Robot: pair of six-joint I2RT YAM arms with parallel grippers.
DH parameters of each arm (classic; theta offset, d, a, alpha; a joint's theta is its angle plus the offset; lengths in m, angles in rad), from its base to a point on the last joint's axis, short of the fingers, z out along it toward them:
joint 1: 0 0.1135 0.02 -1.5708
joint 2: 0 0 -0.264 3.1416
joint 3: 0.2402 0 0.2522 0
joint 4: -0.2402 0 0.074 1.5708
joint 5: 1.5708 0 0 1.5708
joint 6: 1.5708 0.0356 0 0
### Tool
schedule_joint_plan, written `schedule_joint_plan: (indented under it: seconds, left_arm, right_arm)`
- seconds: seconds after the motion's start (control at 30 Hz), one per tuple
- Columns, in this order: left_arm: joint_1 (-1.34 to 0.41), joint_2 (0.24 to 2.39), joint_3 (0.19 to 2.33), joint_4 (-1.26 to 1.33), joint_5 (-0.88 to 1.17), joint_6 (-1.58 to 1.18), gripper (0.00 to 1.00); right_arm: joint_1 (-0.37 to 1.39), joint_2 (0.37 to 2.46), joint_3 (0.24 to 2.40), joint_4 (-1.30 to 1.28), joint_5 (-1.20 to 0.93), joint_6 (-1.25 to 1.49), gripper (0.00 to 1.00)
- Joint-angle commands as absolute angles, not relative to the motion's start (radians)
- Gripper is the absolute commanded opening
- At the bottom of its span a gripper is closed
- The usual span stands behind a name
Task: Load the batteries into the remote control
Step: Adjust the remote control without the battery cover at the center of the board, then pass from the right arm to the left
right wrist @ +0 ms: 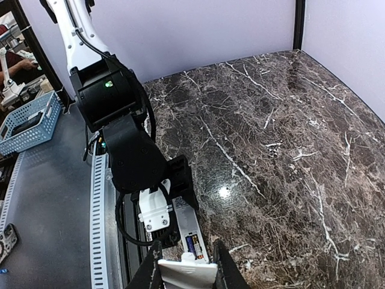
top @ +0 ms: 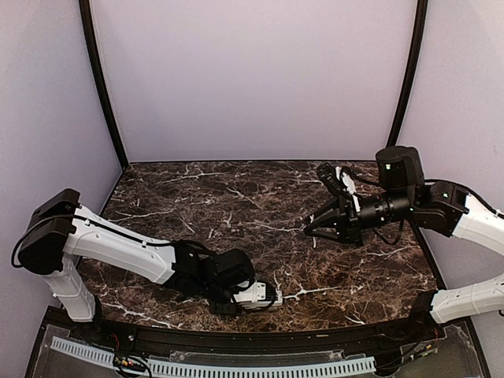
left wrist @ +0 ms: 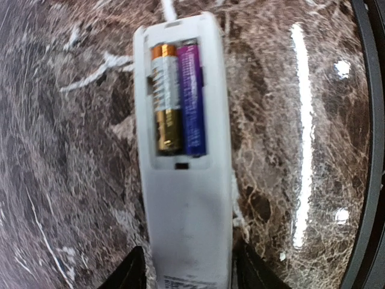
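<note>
Dark marbled desk [top: 236,197]. At the lower middle of the top view, the left pincer [left wrist: 191,274] is open around the remote [left wrist: 186,205], back-up, near the desk's lower edge. At right, the right pincer [right wrist: 187,265] is closed on a white flat piece [right wrist: 186,276]. In the remote's open recess sit a gold battery [left wrist: 166,102] and a purple battery [left wrist: 192,102], side by side.

No words or numbers are showing clearly enough to read. The gold and silver battery [left wrist: 166,99], lying beside the purple battery [left wrist: 191,99] in the slim white plastic remote control [left wrist: 186,211], is showing some dark marks, but they are looking too blurry. Tiny dark print is sitting at the remote's near end, too small to read.
</note>
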State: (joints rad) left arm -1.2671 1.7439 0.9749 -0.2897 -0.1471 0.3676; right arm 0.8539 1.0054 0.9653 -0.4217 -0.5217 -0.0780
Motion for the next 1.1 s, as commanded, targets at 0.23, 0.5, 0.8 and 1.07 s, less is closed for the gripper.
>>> schedule_joint_plan:
  seconds: [0.23, 0.5, 0.8, 1.07]
  left_arm:
    - [-1.25, 1.665, 0.927, -0.413, -0.073, 0.42, 0.81]
    - [-1.202, 1.475, 0.907, -0.308, -0.039, 0.274, 0.84]
    - [-1.054, 1.24, 0.868, -0.1, 0.128, -0.227, 0.66]
    - [-1.054, 1.263, 0.962, 0.026, 0.208, -0.557, 0.56]
  right_arm:
    - [0.847, 1.051, 1.001, -0.459, -0.523, -0.094, 0.08]
    - [0.855, 1.122, 0.995, -0.475, -0.496, -0.095, 0.07]
    - [0.952, 1.217, 1.03, -0.477, -0.309, -0.164, 0.04]
    - [1.087, 1.206, 0.929, -0.156, -0.144, -0.237, 0.04]
